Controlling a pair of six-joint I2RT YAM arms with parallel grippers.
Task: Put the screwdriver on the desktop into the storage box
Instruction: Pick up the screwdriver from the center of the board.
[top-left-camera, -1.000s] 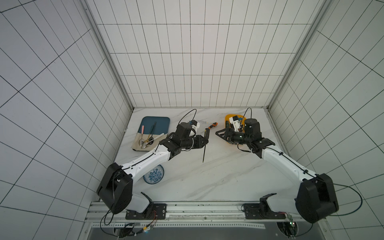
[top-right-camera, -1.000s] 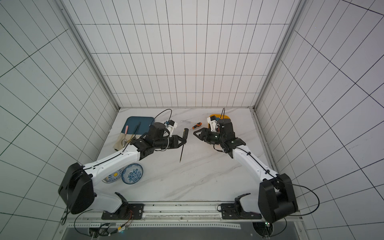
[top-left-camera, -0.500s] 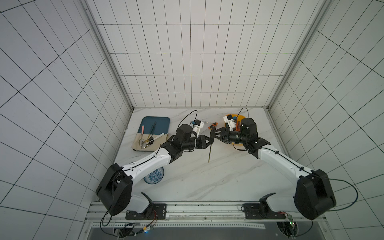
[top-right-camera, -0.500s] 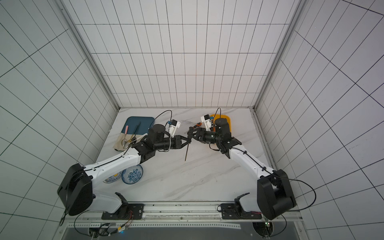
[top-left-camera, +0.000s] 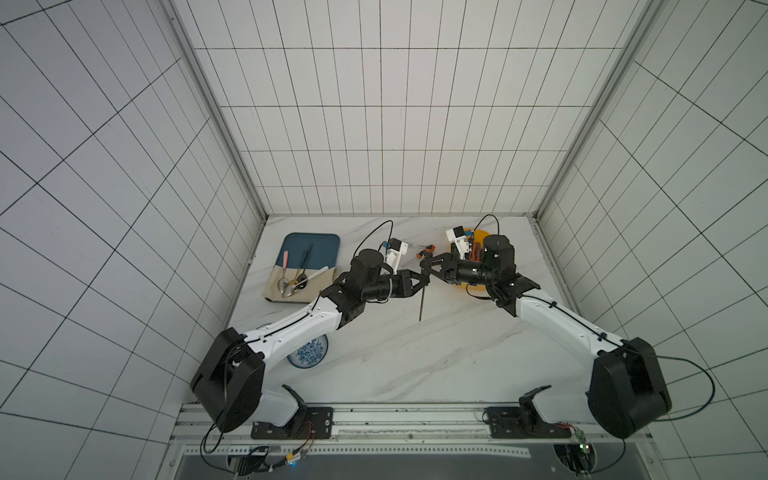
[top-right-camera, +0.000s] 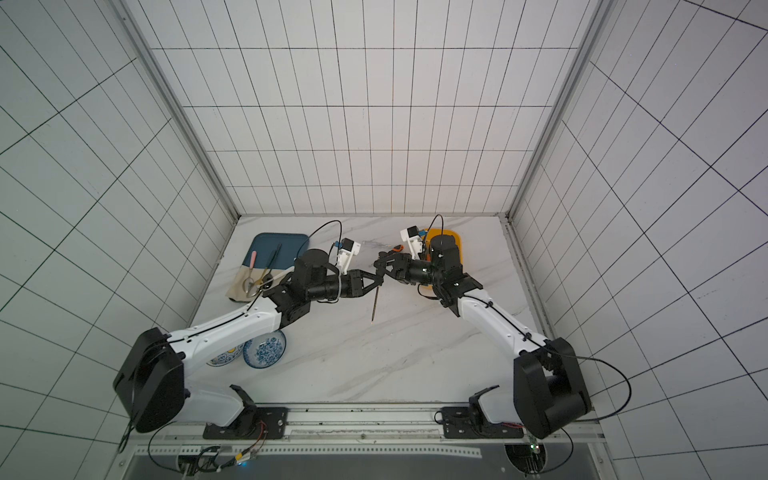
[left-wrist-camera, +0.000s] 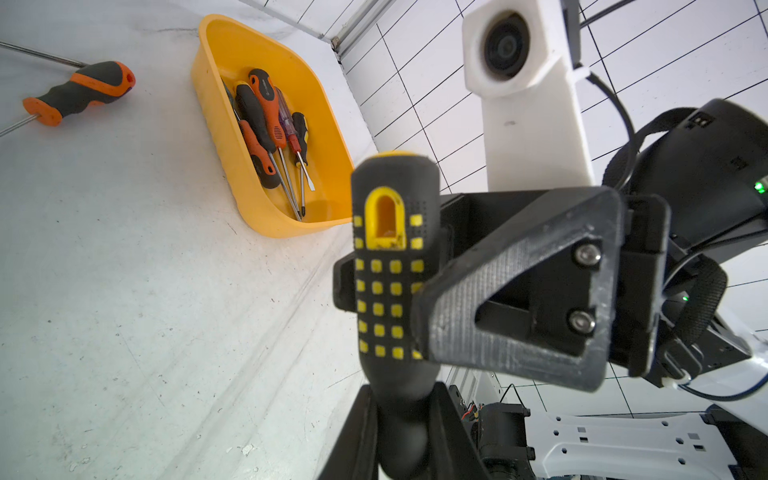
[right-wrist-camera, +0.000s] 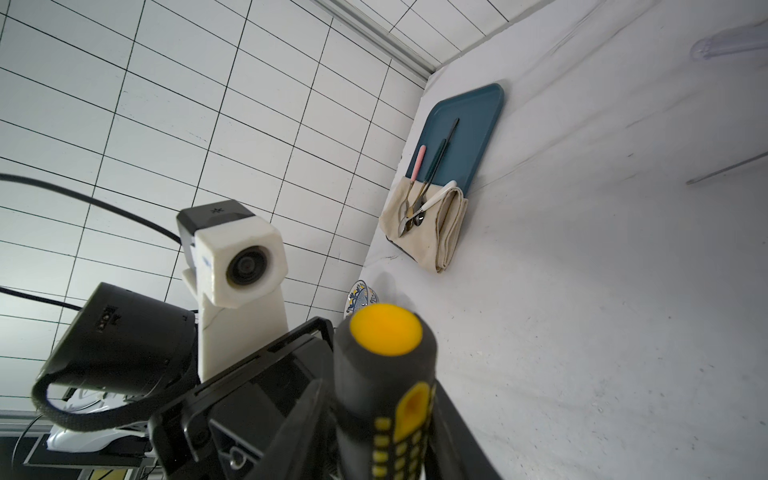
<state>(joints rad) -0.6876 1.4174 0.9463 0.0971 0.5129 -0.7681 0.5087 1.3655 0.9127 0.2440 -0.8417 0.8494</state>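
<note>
Yellow plastic caught my eye first: the storage box (left-wrist-camera: 253, 45) sat on the desktop (top-left-camera: 415, 365) with several screwdrivers (left-wrist-camera: 266, 124) lying inside it. Near the box, lifted clear of the marble, hung the black-and-yellow screwdriver (left-wrist-camera: 390, 270), handle up and shaft pointing down at the desktop. The left gripper (top-left-camera: 422, 281) was clamped tight on the lower part of that handle. The right gripper (top-left-camera: 429, 268), reaching out from over the box, had its jaws standing close on either side of the handle's upper part; whether they were pressing on it I could not tell. An orange-and-black screwdriver (left-wrist-camera: 79, 91) lay flat on the desktop just beside the box. Well away from the box, beyond both grippers, was a dark blue tray (top-left-camera: 320, 245) with a folded cloth (top-left-camera: 272, 291) and some spoons (top-left-camera: 286, 284) on it
</note>
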